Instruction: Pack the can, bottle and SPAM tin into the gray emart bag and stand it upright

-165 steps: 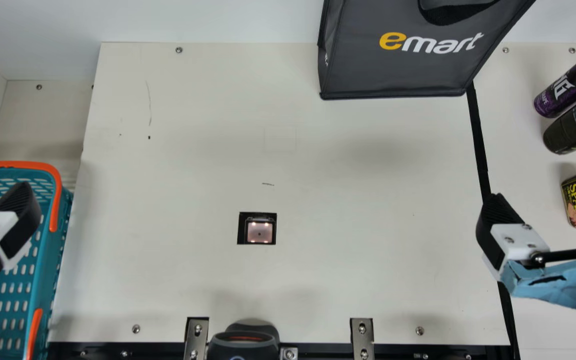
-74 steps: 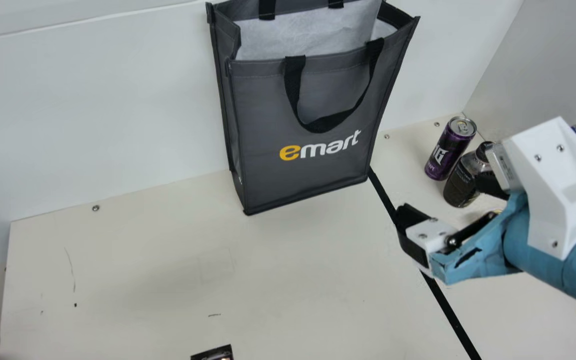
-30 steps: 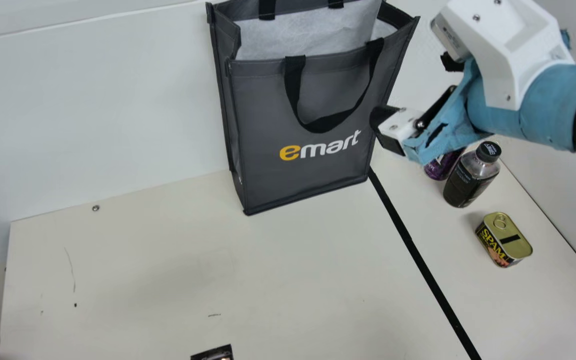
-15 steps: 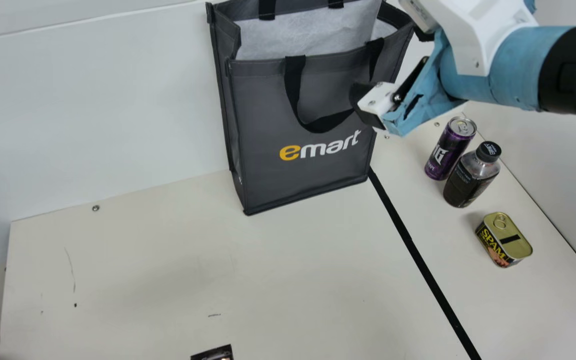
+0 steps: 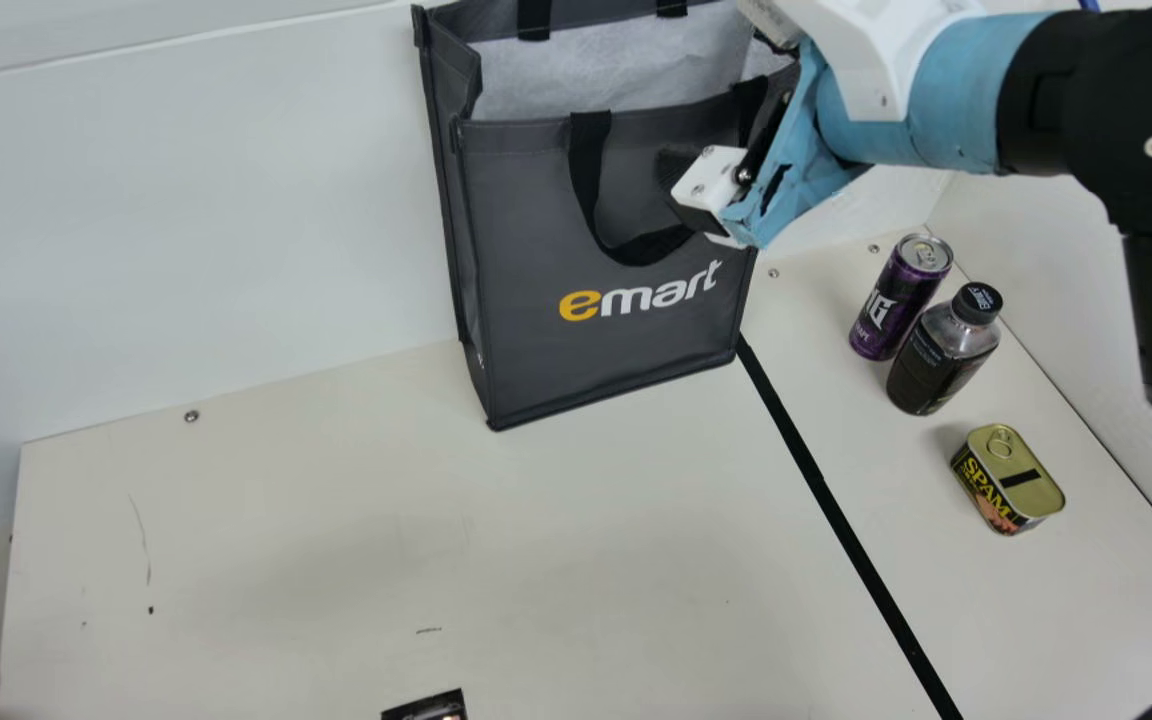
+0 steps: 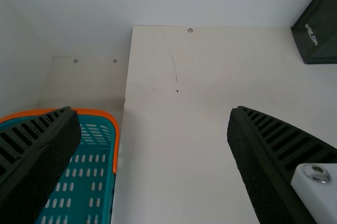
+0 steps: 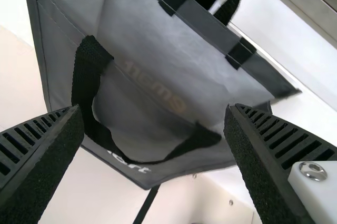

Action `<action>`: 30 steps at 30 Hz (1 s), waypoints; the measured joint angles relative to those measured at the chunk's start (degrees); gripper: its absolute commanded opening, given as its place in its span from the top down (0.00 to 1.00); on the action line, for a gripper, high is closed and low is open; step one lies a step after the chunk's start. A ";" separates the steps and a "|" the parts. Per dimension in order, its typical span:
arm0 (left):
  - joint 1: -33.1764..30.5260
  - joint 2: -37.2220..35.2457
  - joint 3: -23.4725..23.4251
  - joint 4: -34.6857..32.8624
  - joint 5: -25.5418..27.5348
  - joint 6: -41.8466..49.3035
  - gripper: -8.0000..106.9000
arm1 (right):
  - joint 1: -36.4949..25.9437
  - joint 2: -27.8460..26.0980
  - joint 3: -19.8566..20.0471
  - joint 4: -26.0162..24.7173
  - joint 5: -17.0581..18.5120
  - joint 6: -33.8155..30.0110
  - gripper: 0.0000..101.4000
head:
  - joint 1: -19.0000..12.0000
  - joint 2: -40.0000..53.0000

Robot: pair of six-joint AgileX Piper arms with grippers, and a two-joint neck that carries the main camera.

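Jaws stand spread on the left gripper (image 6: 152, 110) and right gripper (image 7: 154, 110), the latter at the upright emart bag (image 5: 526, 230), likely light, floppy, best pinched by its rim. Right of it stand bottle (image 5: 929, 364), can (image 5: 898, 300) and SPAM tin (image 5: 1008, 482), probably slick, rigid, best held mid-body.

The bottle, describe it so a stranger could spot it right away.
Find the big gray emart bag, then look right in the main view. The bottle sits between the purple can and the SPAM tin; it alone has a black cap.
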State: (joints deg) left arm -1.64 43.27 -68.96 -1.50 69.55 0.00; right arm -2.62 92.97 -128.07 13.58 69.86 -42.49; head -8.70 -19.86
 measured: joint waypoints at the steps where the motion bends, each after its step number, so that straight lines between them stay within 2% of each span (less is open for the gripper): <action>1: 0.00 0.00 0.00 0.00 0.00 0.00 0.15 | 0.00 0.42 -0.21 0.28 0.00 -0.51 0.06 | 0.00 -0.09; 21: 0.00 0.00 0.00 0.00 0.00 0.00 0.15 | -0.55 9.58 -8.18 0.15 0.03 -14.23 0.06 | 0.00 -0.09; 30: 0.00 0.00 0.00 0.00 0.00 0.00 0.15 | 0.18 12.62 -9.78 0.19 0.06 -20.25 0.06 | 0.00 0.00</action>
State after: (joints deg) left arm -1.64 43.27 -68.96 -1.50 69.55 0.00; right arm -2.45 105.59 -137.84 13.77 69.91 -62.73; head -8.70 -19.86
